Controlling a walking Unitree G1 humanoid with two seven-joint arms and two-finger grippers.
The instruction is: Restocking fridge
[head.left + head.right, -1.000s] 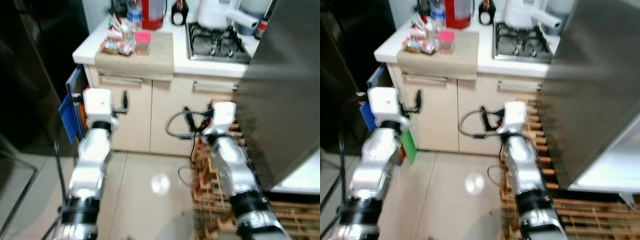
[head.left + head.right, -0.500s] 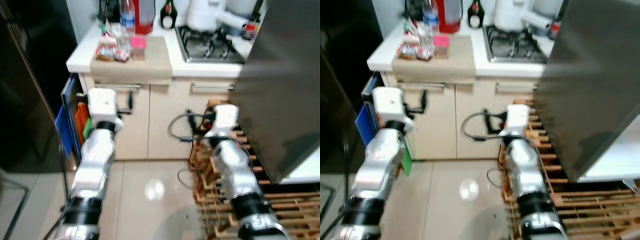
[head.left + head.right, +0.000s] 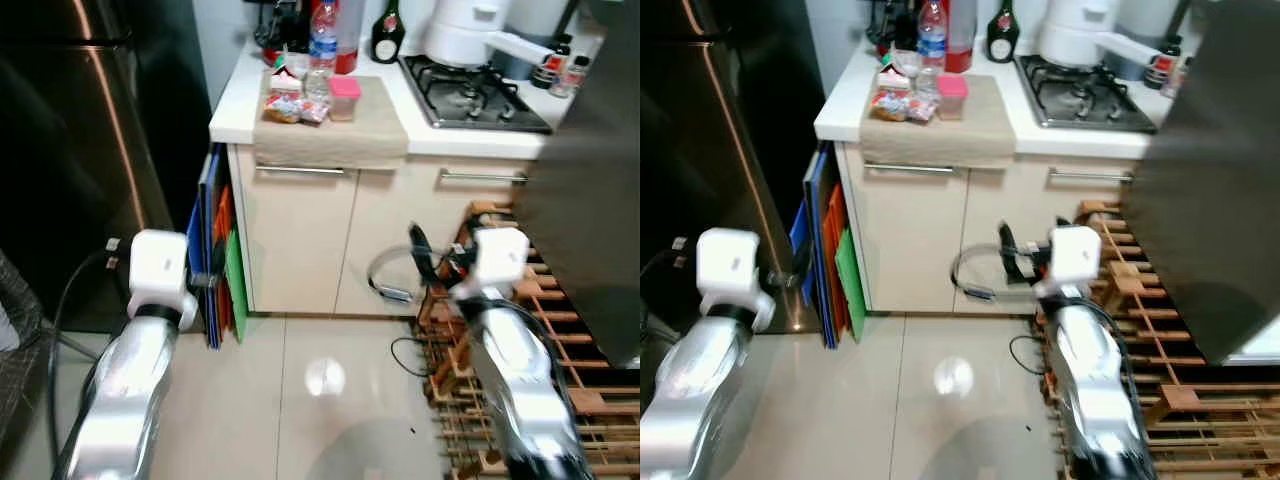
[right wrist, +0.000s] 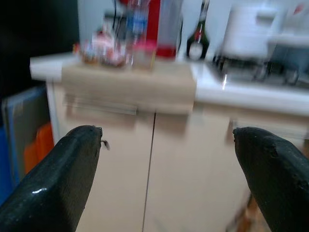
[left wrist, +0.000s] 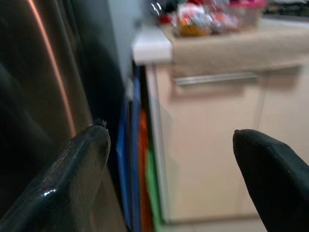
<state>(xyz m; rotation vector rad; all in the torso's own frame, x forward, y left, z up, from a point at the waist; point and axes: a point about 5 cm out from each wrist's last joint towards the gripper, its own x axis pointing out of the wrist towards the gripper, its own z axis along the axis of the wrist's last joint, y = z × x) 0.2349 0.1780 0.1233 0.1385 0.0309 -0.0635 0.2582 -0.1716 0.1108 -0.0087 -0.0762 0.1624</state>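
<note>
You've got both grippers spread wide and empty, facing the counter (image 3: pixel 330 125); groceries (image 3: pixel 300 105) sit on it, presumably awaiting pickup.

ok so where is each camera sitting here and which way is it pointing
Left eye view: on the head, looking forward and down at the counter, cabinet and floor; both silver arms show.
Right eye view: the head camera's other eye, same scene; the left gripper and right gripper are both holding nothing.
Left wrist view: along the left gripper's open fingers toward the dark fridge and the cabinet's side.
Right wrist view: along the right gripper's open fingers at the cabinet front.
Shared: the water bottle and pink-lidded container on the counter.
</note>
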